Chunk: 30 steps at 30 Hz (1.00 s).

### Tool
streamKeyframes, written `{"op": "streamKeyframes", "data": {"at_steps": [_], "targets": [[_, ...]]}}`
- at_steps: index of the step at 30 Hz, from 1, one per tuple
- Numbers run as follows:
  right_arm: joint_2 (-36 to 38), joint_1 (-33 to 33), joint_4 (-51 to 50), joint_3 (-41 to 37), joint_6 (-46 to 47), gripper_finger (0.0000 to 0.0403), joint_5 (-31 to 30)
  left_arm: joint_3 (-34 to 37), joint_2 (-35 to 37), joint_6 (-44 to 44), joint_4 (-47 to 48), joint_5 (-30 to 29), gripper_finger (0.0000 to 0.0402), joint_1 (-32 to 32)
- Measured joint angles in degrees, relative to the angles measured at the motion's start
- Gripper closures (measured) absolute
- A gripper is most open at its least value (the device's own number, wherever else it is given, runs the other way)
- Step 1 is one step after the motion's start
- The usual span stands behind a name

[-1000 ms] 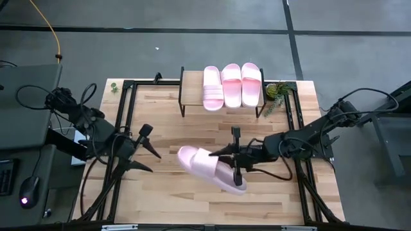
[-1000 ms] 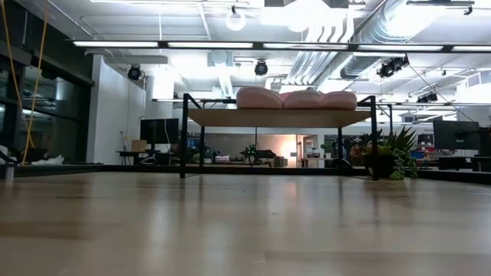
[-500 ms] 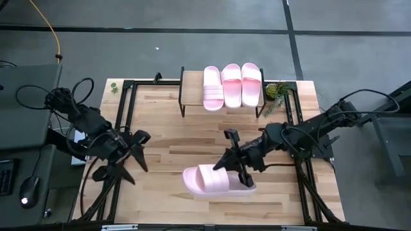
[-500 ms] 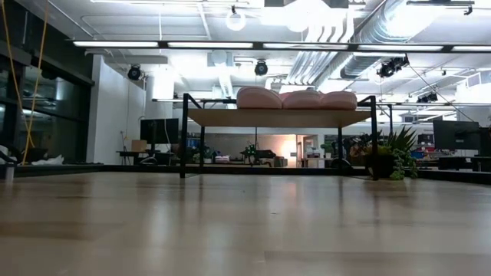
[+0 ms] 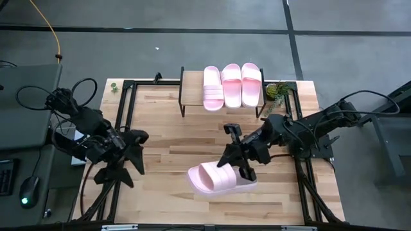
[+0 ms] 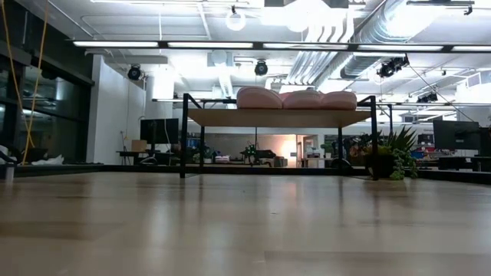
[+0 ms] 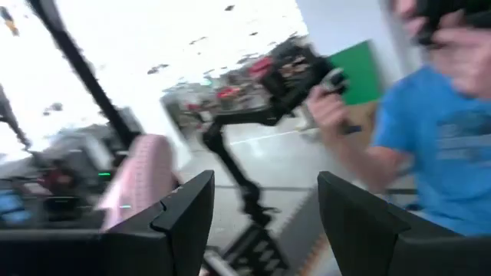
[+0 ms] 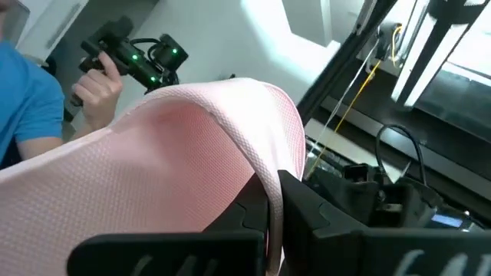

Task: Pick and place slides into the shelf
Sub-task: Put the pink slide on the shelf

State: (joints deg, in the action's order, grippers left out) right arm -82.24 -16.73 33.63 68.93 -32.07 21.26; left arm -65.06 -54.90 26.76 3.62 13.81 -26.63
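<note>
Three pale pink slides (image 5: 231, 85) lie side by side on the shelf (image 5: 189, 93), soles down on its plank; the low view shows the same slides (image 6: 295, 98) on the shelf (image 6: 280, 117). A fourth slide (image 5: 218, 178) hangs over the table's near middle, with my right gripper (image 5: 242, 168) shut on its strap. It fills the right wrist view (image 8: 176, 161). My left gripper (image 5: 131, 154) stands open over the table's left side and holds nothing. The left wrist view shows the held slide (image 7: 142, 180) left of its fingers, farther off. My right gripper pinches a thin edge of the slide (image 8: 270, 201) between its two shut fingers, at the strap's far side, near the slide's middle. The fingers come from the right, roughly level. The slide reaches out to both sides of them, long axis across the table, and seems clear of the tabletop.
A small green plant (image 5: 277, 91) stands just right of the shelf. Black frame rails (image 5: 122, 115) run along the table's left and right edges. A person in a blue shirt (image 7: 437, 130) holds a hand controller beyond the table. Bare wood (image 5: 192, 138) lies between the shelf and the held slide.
My right gripper has turned at the wrist with the slide. The slide lay slanted from far left to near right; it now lies across the table, its free left end swung toward the near edge. My left gripper has tipped upward and drawn back slightly leftward, still open.
</note>
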Motion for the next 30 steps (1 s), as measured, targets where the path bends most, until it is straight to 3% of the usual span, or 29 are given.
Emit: {"op": "streamKeyframes", "data": {"at_steps": [4,8,21,30], "targets": [[-0.4,0.3,1.4,0.0,-1.2,0.0402,3.0,0.0,-0.3,3.2,-3.6,-5.9,0.0188,0.0],[-0.8,0.2,3.7,0.0,-1.9,0.0402,5.7,0.0,-1.7,3.5,-7.1,-6.8,0.0188,0.1],[-7.7,1.0,4.7,7.0,-1.0,0.0402,11.5,0.0,-10.1,3.0,-17.7,1.4,0.0188,0.1],[-12.1,1.0,3.4,12.7,-1.0,0.0402,13.9,0.0,-10.5,2.9,-17.6,3.6,0.0188,0.0]]}}
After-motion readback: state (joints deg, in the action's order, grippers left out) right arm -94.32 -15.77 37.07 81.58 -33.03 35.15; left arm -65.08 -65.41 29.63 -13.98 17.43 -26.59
